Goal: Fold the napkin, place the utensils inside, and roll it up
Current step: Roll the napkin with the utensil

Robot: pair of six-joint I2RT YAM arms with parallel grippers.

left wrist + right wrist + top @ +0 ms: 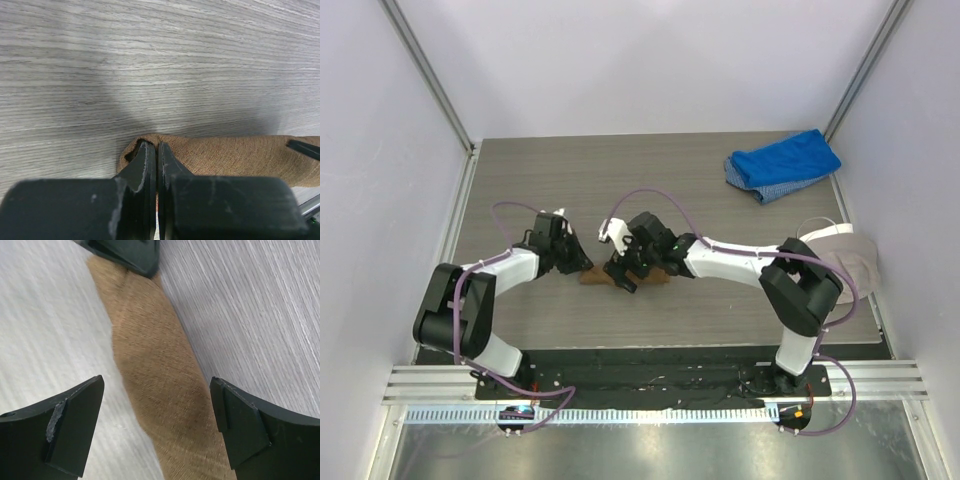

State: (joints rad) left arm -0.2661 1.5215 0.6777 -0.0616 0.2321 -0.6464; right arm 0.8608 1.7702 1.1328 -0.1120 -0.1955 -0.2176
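Napkin (592, 277): one, tan-brown, rolled into a narrow roll lying flat on the table (720, 200), in front of the two arm bases and between the two grippers.
Left gripper (578, 264): one, at the napkin's left end. Its jaws are pressed together, with the tips right against the curled edge of the cloth. The left wrist view does not show whether any fabric is pinched between them.
Right gripper (156, 382): one, over the napkin, right of the left gripper. Its jaws are spread wide, one finger on each side of the roll, and neither is seen touching the cloth.
Fingers (75, 425): two on each gripper, black; the right pair show scuffed pads.
Blue cloth (783, 163): one, folded, on top of a blue-checked one, well apart from the napkin, toward the table's far right corner.
Cap-like item (845, 255): one, beige and white, well to the right of the napkin at the table's right edge.
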